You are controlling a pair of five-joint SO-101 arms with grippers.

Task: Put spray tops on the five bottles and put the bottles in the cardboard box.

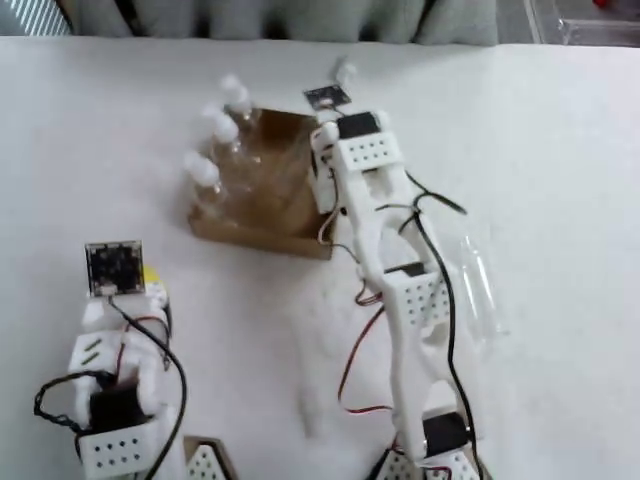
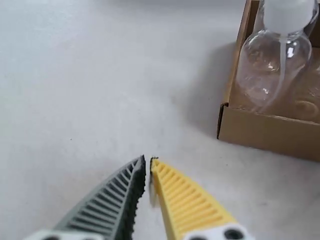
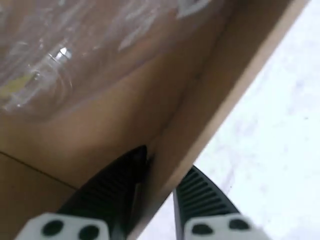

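The cardboard box stands in the middle of the table with three clear bottles upright inside, each with a white spray top. One of them is near the box corner in the left wrist view. A bare clear bottle lies on the table to the right. A white spray top lies behind the box. My right gripper straddles the box's right wall, one finger inside and one outside, shut on it. My left gripper is shut and holds nothing, low over the table left of the box.
The right arm stretches from the front edge up to the box, close beside the lying bottle. The left arm sits at the front left. Bare white table lies to the far right and left.
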